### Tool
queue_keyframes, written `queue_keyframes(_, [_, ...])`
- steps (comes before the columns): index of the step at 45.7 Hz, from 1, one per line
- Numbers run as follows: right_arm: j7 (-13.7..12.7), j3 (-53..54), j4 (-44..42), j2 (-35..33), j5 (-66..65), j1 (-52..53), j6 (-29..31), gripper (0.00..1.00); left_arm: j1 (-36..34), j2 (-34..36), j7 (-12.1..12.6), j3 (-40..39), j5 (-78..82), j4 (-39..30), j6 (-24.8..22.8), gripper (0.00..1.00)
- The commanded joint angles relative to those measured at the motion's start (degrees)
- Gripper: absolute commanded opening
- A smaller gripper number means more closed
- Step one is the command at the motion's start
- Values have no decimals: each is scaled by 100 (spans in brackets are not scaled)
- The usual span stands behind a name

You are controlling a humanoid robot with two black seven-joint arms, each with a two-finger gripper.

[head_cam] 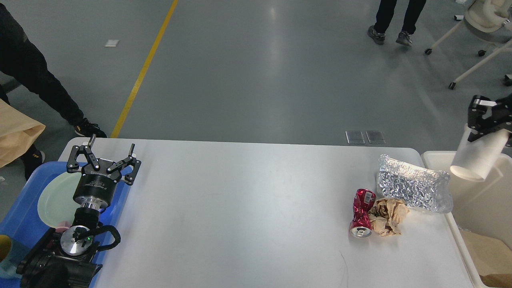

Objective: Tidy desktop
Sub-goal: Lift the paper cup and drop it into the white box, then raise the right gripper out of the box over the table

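Your right end effector (pixel 486 120) is clamped on a white paper cup (pixel 477 156), held tilted over the cream bin (pixel 436 157) at the desk's right end, presumably so it drops in as trash. Your left end effector (pixel 105 157) hangs spread open and empty above the blue tray (pixel 24 208). On the white desk (pixel 240 208), a foil wrapper (pixel 414 188), crushed red can (pixel 362 213) and crumpled brown paper (pixel 387 216) lie clustered near the bin.

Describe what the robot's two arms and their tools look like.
The left tool is black, with two jointed metal fingers on a round black body with faint lettering. Behind it is a silver wrist ring, a looped black cable and a small green light. The right tool is also black, with a white patch on its tip.
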Motion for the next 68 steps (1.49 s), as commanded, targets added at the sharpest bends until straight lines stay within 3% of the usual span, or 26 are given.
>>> queue_keyframes(1, [-31,-29,-836,-739,-14,-933,-754,0,0,0,-2,0,0,1,0,96])
queue_keyframes(8, [-31,471,-2092,-1338,-5,-2584,-1168,0,0,0,-2,0,0,1,0,96])
queue_keyframes(16, [-31,1990,-3665,-1620,12,-5186,-1818,0,0,0,-2,0,0,1,0,96])
queue_keyframes(22, [-31,3177,-5185,-1409,65,-7251,-2029,0,0,0,-2,0,0,1,0,96])
queue_keyframes(31, [-31,4084,-7427,-381,74,-9476,-2082,0,0,0,-2,0,0,1,0,96])
queue_keyframes(39, [-31,4339,-8439,296,83,-10505,-2363,0,0,0,-2,0,0,1,0,96])
queue_keyframes(43, [-39,4357,-8458,446,83,-10664,-2618,0,0,0,-2,0,0,1,0,96])
queue_keyframes(58, [-39,4365,-8458,657,83,-10814,-2662,0,0,0,-10,0,0,1,0,96])
queue_keyframes(60, [-39,4357,-8475,657,83,-10814,-2706,30,0,0,-2,0,0,1,0,96])
queue_keyframes(63, [-39,4357,-8484,674,83,-10814,-2951,91,0,0,-2,0,0,1,0,96])
queue_keyframes(64, [-31,4357,-8475,692,83,-10814,-3074,100,0,0,-2,0,0,1,0,96])
queue_keyframes(68, [-31,4365,-8458,771,83,-10831,-3313,100,0,0,-2,0,0,1,0,96])
